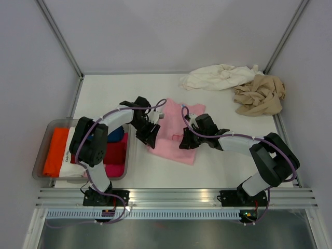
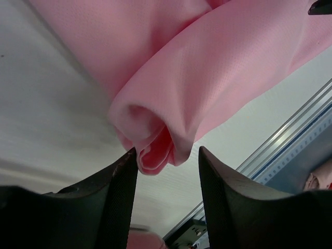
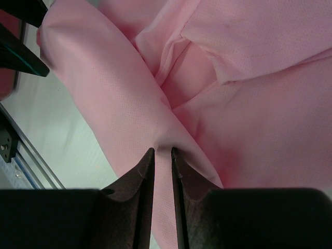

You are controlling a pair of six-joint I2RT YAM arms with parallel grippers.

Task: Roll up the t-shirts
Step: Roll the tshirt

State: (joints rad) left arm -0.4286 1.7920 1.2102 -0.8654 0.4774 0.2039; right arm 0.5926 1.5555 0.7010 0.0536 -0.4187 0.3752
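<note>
**A:** Where is the soft light-pink cotton t-shirt [image 1: 174,129]?

**B:** On the white tabletop [image 1: 114,93], lying between the two grippers. Its edge nearest them is curled into a loose tube. The right gripper [image 3: 163,151] is pressed together on a ridge of that pink edge. The left gripper [image 2: 166,153] is spread, and the tube's open end sits between its fingers, unclamped.

**A:** So how should this roll be done?

**B:** I'd close the left gripper on the tube end first, so both ends are held. Then both should turn it forward at the same pace and low to the table. The cloth looks limp, so an uneven pace would likely make a cone.

**A:** And the others?

**B:** The crumpled cream-white cotton t-shirt [image 1: 218,77] and the tan-beige cotton t-shirt [image 1: 259,94] lie side by side well beyond the right gripper, both unrolled.
</note>
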